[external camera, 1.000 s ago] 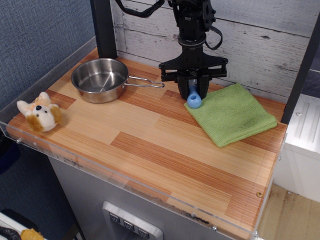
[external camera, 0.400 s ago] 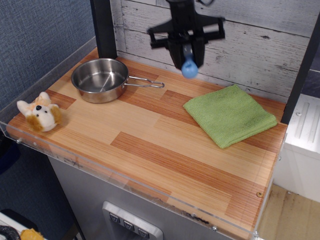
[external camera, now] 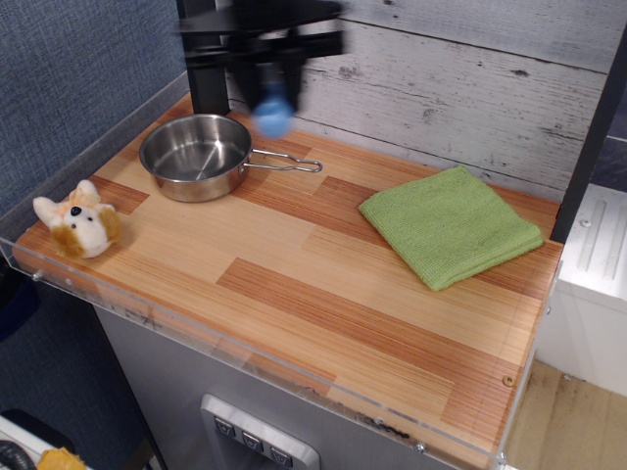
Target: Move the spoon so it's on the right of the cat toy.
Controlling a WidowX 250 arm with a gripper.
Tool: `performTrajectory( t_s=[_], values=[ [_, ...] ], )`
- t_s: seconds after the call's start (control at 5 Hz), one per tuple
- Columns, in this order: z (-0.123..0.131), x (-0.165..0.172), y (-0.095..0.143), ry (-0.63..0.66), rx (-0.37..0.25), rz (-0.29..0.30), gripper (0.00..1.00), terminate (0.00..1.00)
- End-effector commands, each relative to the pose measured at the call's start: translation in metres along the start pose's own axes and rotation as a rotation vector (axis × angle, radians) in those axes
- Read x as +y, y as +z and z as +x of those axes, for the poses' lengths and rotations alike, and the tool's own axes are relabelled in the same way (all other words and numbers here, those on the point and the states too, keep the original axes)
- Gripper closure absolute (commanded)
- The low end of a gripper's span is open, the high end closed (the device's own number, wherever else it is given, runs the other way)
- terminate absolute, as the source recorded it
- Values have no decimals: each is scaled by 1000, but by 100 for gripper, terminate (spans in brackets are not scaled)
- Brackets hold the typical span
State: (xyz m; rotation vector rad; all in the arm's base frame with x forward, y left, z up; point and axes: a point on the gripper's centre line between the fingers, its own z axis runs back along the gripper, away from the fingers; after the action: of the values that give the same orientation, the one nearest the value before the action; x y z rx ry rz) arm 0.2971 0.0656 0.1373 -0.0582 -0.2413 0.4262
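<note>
My gripper (external camera: 266, 70) is high above the table's back left, blurred by motion, shut on the spoon (external camera: 273, 113), whose light-blue handle end hangs below the fingers. It hovers above the handle side of the steel pan. The cat toy (external camera: 78, 223), a white and orange-tan plush head, lies at the table's front left corner, far left and forward of the gripper.
A steel pan (external camera: 196, 155) with its handle pointing right stands at the back left. A folded green cloth (external camera: 450, 222) lies at the right. A dark post (external camera: 204, 69) stands at the back left. Clear plastic edging (external camera: 245, 357) rims the table.
The gripper has lifted the spoon off the green cloth's edge and carried it up and to the left, from above the cloth to above the pan's handle.
</note>
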Motion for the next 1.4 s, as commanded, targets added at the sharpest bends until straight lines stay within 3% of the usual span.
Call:
performTrajectory(
  t_s=[0.0, 0.2, 0.6, 1.2],
  values=[
    [-26, 62, 10, 0, -11, 53, 100, 0],
    [-36, 81, 0, -18, 20, 76, 100, 0],
    [-47, 89, -44, -50, 83, 101, 100, 0],
    [-39, 91, -82, -76, 134, 137, 100, 0]
  ],
)
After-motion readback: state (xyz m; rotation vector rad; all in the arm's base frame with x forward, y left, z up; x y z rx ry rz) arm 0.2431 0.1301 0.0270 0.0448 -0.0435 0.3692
